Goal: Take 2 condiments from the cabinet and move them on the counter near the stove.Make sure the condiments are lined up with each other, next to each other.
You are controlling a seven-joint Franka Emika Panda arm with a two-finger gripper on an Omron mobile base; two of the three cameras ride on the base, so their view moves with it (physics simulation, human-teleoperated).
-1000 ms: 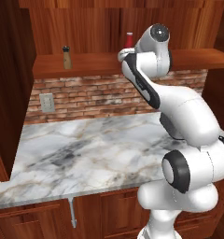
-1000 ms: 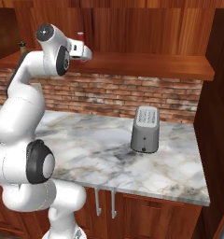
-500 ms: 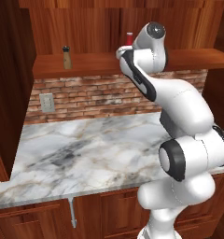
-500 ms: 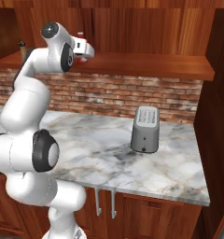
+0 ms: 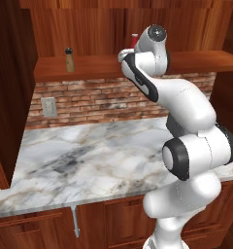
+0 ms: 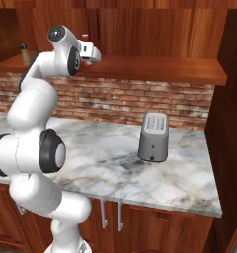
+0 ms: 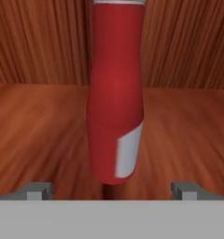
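In the left base view the arm is reaching up to the cabinet [image 5: 113,29], and its hand is hiding the gripper, so the fingers cannot be judged from here; the red bottle [image 5: 134,40] is peeking out just past the wrist, standing upright on the shelf [image 5: 89,65]. The shaker [image 5: 69,59] is standing on the same shelf, well apart from the hand, off to the side away from the arm. The counter [image 5: 89,160] is lying far below the hand, in front of a brick wall [image 5: 99,99]. In the right base view the gripper [image 6: 93,53] is pointing in over the shelf at the bottle [image 6: 85,38], whose cap is showing just above the hand; whether the tips are touching it cannot be told here. The shaker [image 6: 24,54] is standing beyond the arm, at the far end of the shelf. A toaster [image 6: 154,136] is sitting on the counter [image 6: 115,158], well below and apart from the fingers. In the hand view the fingers [image 7: 37,190] are standing wide apart, one tip at each side, and the bottle [image 7: 116,93] is standing upright between them, just ahead, with clear gaps on both sides and not gripped; its pale cap is showing at the top, against the wood-panel back.
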